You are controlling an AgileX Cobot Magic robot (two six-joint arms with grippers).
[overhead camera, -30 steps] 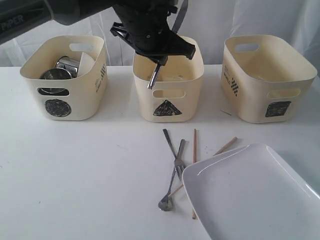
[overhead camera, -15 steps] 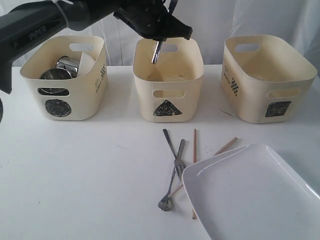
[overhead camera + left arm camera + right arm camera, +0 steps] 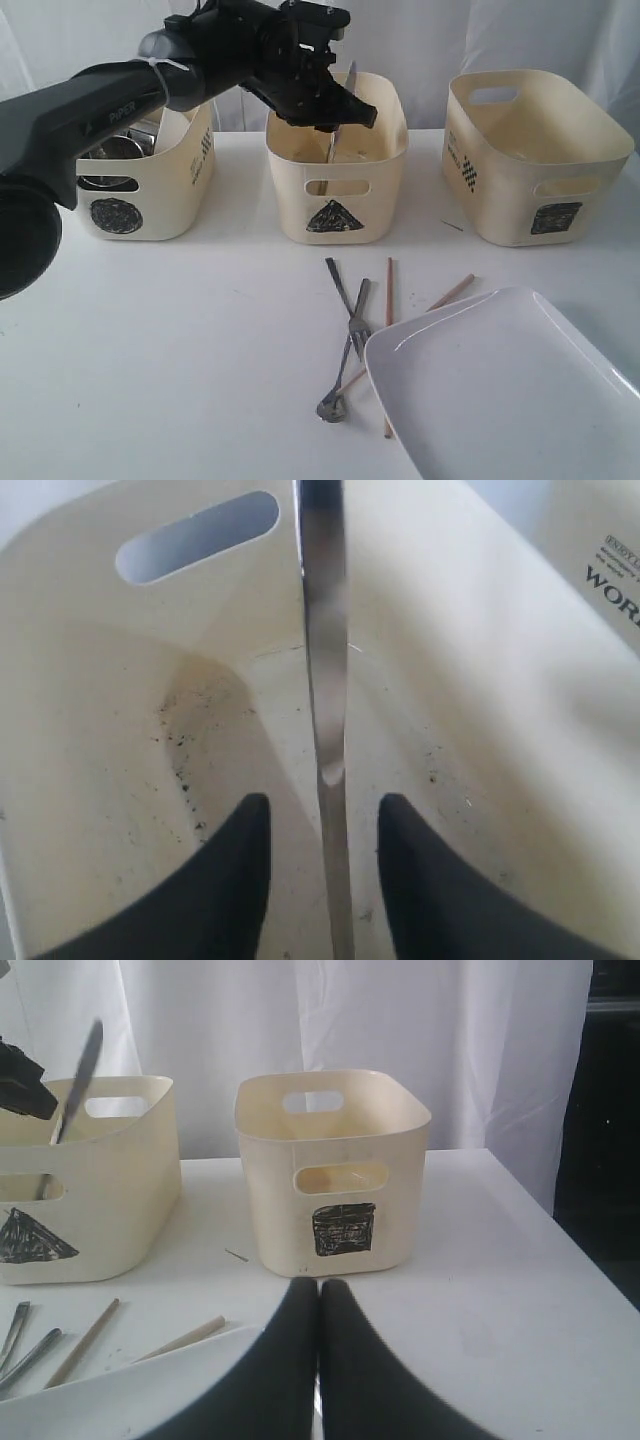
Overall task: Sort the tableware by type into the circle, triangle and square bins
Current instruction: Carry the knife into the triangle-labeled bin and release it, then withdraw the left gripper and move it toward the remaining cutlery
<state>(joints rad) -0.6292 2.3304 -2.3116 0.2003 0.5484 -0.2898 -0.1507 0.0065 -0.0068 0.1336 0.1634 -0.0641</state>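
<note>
The left claw [image 3: 325, 805] stood open above the inside of the triangle bin [image 3: 290, 195], its two dark fingers [image 3: 235, 880] parted with the steel knife [image 3: 322, 680] running between them and a strip of cream plastic showing on either side of the blade, so neither finger pressed on it. The knife stood steeply tilted in that bin, its lower end down inside and its upper end poking above the rear rim, close to the handle cut-out. In the exterior view the black left arm reached in from the left and crossed over the circle bin [image 3: 170, 195], hiding most of what lay inside; only a bit of steel ware [image 3: 105, 150] showed at its near wall. The square bin [image 3: 500, 175] sat well apart to the right of the triangle bin. The right claw [image 3: 320, 1292] was closed, finger against finger, with nothing between them, well above the white table [image 3: 150, 350] in front of the square bin. On the table before the middle bin lay the fork [image 3: 345, 295] and the spoon [image 3: 340, 385], crossing one another, with the wooden chopsticks [image 3: 389, 300] beside them. The large white plate [image 3: 500, 390] lay at the near right, its edge overlapping the chopsticks.
</note>
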